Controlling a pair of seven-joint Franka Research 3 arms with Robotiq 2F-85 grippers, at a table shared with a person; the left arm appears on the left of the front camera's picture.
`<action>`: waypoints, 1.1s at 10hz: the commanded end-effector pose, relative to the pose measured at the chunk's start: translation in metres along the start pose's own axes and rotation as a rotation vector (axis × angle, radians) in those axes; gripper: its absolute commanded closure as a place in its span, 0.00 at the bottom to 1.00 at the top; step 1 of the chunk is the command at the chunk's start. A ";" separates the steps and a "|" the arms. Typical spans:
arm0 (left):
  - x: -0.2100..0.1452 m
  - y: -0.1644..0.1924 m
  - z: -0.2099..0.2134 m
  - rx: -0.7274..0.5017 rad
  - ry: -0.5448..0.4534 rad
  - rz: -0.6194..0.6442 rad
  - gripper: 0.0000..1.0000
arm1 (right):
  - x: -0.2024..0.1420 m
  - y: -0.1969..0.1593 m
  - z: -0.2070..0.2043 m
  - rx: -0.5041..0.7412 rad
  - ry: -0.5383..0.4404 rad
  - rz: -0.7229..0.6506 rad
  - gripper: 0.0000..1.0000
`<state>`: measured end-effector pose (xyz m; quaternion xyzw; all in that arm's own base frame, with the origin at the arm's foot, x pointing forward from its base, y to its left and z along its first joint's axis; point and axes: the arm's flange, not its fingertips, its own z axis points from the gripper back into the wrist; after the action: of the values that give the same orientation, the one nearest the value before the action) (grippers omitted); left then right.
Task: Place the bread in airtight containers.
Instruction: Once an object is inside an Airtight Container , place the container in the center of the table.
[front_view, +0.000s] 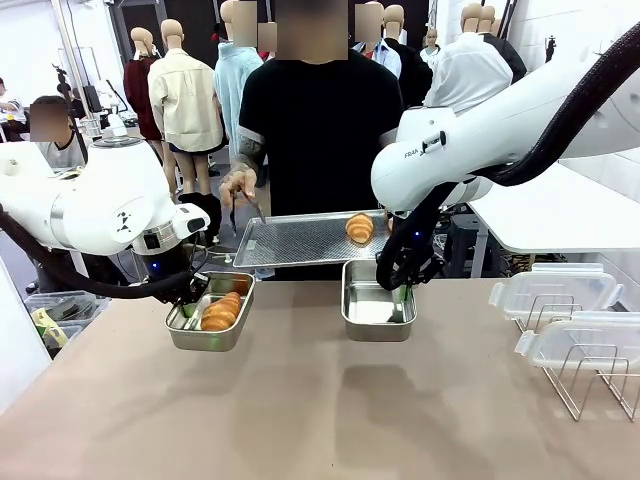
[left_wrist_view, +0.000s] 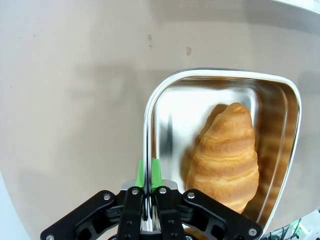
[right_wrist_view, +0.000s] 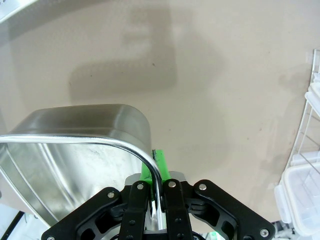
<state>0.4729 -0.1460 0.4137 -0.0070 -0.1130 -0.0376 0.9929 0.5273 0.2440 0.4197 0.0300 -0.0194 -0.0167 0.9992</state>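
One bread roll (front_view: 221, 312) lies in the left steel container (front_view: 236, 335). My left gripper (front_view: 190, 316) is shut on that container's left wall. In the left wrist view the bread (left_wrist_view: 225, 157) fills the pan beside the rim (left_wrist_view: 148, 115), which my gripper (left_wrist_view: 148, 172) pinches. The second container (front_view: 366, 315) stands empty in the middle, with my right gripper (front_view: 400, 298) shut on its right wall. The right wrist view has that rim (right_wrist_view: 90, 139) between the green pads of the gripper (right_wrist_view: 157, 167). Another bread roll (front_view: 360, 228) rests on a perforated tray.
A person at the far side holds the perforated tray (front_view: 290, 243) above the table's far edge, with tongs (front_view: 245, 205) in one hand. Clear lids (front_view: 555, 290) lean in a wire rack (front_view: 585, 385) at the right. Bare tabletop stretches across the front.
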 end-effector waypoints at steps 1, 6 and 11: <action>0.001 0.000 0.002 0.009 -0.017 0.002 1.00 | 0.001 0.000 0.003 -0.002 0.000 0.008 1.00; 0.001 0.000 0.002 0.009 -0.017 0.002 1.00 | 0.001 0.000 0.003 -0.002 0.000 0.008 1.00; 0.001 0.000 0.002 0.009 -0.017 0.002 1.00 | 0.001 0.000 0.003 -0.002 0.000 0.008 1.00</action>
<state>0.4729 -0.1460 0.4137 -0.0070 -0.1130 -0.0376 0.9929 0.5273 0.2440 0.4197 0.0300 -0.0194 -0.0167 0.9992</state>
